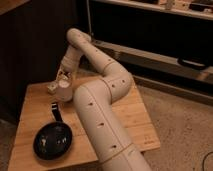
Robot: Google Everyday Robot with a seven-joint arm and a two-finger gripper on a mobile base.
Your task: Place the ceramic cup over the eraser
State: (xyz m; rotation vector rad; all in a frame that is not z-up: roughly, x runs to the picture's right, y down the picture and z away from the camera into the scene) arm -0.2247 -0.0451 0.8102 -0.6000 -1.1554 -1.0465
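The plain white tapered ceramic cup (pixel 64 92) hangs clamped in the closed gripper (pixel 62 82) just beyond the round black frying pan's (pixel 52 141) handle, and should be centred over the eraser, visible here, before lowering straight.

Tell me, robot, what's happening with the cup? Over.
Gripper shut on ceramic cup, at table far left. Eraser in sight. Frying pan near, handle toward cup.

Dim, warm, lit from above. Soft sheen along the pale arm (pixel 102 117); hand (pixel 62 85), clasped on the cup (pixel 64 93), bright above the table's (pixel 137 120) far left part. Black, murky backdrop. Shadow under the arm, dull glint in the pan (pixel 52 141).
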